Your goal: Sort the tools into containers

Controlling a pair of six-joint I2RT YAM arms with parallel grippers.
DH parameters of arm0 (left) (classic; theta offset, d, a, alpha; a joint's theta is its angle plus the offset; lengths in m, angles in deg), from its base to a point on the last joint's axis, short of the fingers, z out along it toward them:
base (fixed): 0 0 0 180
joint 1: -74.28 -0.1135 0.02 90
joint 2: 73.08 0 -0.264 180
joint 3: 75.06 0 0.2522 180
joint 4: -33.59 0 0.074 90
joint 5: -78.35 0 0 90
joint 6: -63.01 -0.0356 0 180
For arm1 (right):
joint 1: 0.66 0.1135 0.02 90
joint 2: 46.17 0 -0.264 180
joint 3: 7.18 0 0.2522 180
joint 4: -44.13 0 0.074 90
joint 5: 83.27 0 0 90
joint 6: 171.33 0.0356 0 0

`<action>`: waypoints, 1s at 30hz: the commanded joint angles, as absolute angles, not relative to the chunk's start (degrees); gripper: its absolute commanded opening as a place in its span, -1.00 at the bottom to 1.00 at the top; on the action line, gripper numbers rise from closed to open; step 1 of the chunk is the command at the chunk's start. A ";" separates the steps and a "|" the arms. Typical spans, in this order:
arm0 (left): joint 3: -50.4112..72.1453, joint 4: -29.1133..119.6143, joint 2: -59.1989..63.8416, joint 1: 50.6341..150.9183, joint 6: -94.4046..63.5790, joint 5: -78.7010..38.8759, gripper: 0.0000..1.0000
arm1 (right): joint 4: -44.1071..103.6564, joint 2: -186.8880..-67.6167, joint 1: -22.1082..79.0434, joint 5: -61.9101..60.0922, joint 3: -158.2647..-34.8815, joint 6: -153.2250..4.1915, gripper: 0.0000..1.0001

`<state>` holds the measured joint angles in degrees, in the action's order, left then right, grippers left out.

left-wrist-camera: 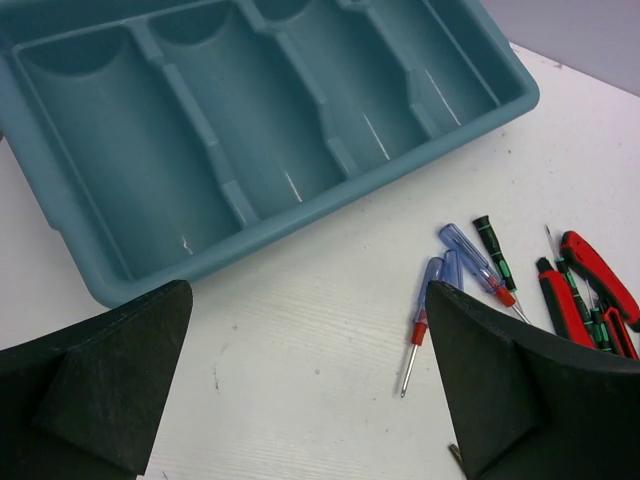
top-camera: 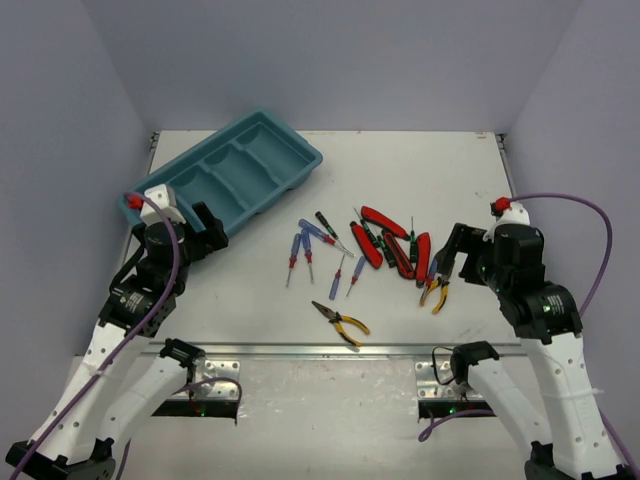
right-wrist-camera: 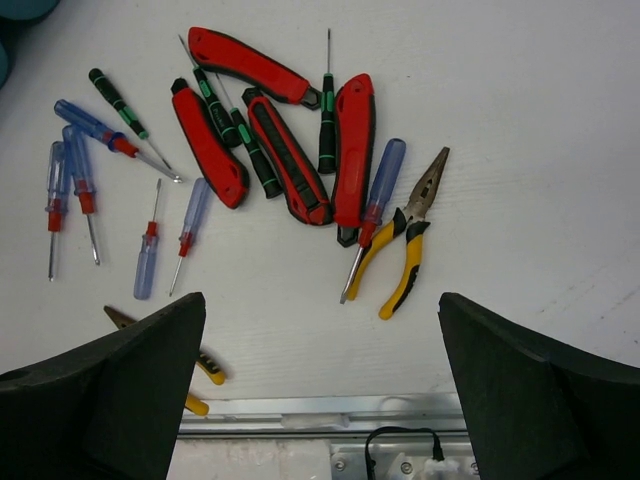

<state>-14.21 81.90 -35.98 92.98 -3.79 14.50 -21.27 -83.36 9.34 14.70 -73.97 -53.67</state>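
Your left gripper (top-camera: 208, 232), at left, and right gripper (top-camera: 449, 254), at right, both gape wide, holding nothing. Tools (top-camera: 372, 245) lie scattered mid-frame on the table (top-camera: 430, 170); the tray (top-camera: 302, 152) sits upper left.

From high above the near edge, facing down over the whole table (top-camera: 420, 170). From the left wrist, close, slanting down onto the tray (left-wrist-camera: 300, 215). From the right wrist, close, nearly straight down onto the table's middle. Shared by both wrist views: blue screwdrivers (left-wrist-camera: 465, 250), red utility knives (left-wrist-camera: 595, 270).
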 commanded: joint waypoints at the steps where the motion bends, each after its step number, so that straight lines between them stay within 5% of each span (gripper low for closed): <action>1: -14.37 80.14 -36.61 92.91 -2.73 15.33 1.00 | -20.87 -83.70 9.62 17.54 -72.88 -51.88 0.98; 13: -14.90 79.80 -36.46 94.14 -2.47 14.64 1.00 | -14.40 -95.48 9.55 18.77 -67.80 -47.14 0.95; 23: -14.82 79.96 -34.26 94.14 -2.72 12.98 1.00 | -6.09 -116.35 7.69 21.14 -66.65 -48.37 0.09; 30: -15.16 79.50 -34.32 94.14 -3.19 11.70 1.00 | 1.40 -124.34 5.02 17.50 -65.43 -48.75 -0.06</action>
<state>-14.55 81.94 -34.28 93.74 -2.72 13.09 -5.39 -121.68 6.03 18.41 -65.91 -48.73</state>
